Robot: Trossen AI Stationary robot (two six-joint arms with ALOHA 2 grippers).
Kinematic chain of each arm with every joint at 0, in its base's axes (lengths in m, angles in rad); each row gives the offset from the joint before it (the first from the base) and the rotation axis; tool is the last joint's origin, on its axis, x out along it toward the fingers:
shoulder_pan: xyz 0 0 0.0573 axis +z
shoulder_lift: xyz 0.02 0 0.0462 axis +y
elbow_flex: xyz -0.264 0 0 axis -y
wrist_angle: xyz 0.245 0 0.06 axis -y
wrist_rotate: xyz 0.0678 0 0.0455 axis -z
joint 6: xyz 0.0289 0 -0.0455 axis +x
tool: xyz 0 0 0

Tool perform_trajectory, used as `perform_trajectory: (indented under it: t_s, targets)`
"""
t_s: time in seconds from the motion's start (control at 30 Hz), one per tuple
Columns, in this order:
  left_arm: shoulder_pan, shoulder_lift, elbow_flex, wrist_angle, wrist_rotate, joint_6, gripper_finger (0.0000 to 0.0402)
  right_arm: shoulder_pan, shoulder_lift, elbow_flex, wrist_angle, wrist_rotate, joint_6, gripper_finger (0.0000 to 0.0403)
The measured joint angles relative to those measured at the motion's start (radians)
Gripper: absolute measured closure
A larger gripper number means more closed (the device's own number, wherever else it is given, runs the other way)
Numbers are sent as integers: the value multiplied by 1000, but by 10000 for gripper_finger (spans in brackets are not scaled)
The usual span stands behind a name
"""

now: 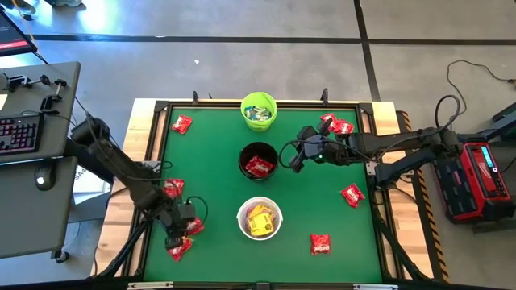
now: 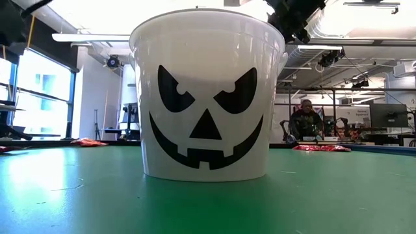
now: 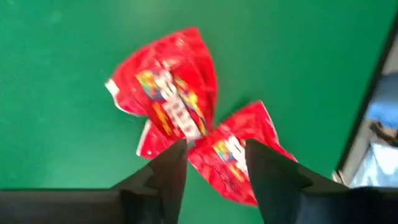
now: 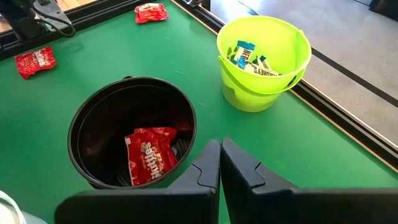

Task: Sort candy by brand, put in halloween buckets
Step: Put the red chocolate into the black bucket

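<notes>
Three buckets stand in a row down the middle of the green table: lime green (image 1: 259, 110) with pale blue-white candy, black (image 1: 258, 159) with red candy (image 4: 149, 155), white (image 1: 259, 219) with yellow candy. My left gripper (image 3: 214, 163) is open, pointing down at the near left over two overlapping red packets: one (image 3: 168, 81) lies just beyond the fingertips, the other (image 3: 239, 155) between them. My right gripper (image 4: 221, 155) is shut and empty, just right of the black bucket's rim, above the table. My left gripper comes from above, pointing steeply down, one open finger (image 3: 168, 177) on each side of the nearer red packet's end (image 3: 214, 152). I cannot tell whether they touch it. The packet lies flat on the table, its end overlapping the other packet.
Loose red packets lie at the far left (image 1: 181, 123), far right (image 1: 337, 125), right (image 1: 352, 195), near right (image 1: 320, 243) and left edge (image 1: 173, 187). A raised dark frame (image 1: 161, 145) borders the table. A person (image 2: 305, 120) sits in the room beyond.
</notes>
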Motion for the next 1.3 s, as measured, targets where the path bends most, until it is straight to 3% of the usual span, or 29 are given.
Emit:
perform_trajectory:
  t_s: [0.23,0.5,0.8,1.1,1.3]
  targets:
    - [50,31,-1,-25,-35,-26,200,0,0,0,0,0,-5,402]
    - [100,48,-83,116,14,-138,170,0,0,0,0,0,-8,402]
    - [105,47,-96,136,0,-217,132,0,0,0,0,0,-1,402]
    - [105,47,-96,132,-152,-251,123,0,0,0,0,0,0,402]
    - [105,80,-95,138,-183,-163,123,0,0,0,0,0,-5,402]
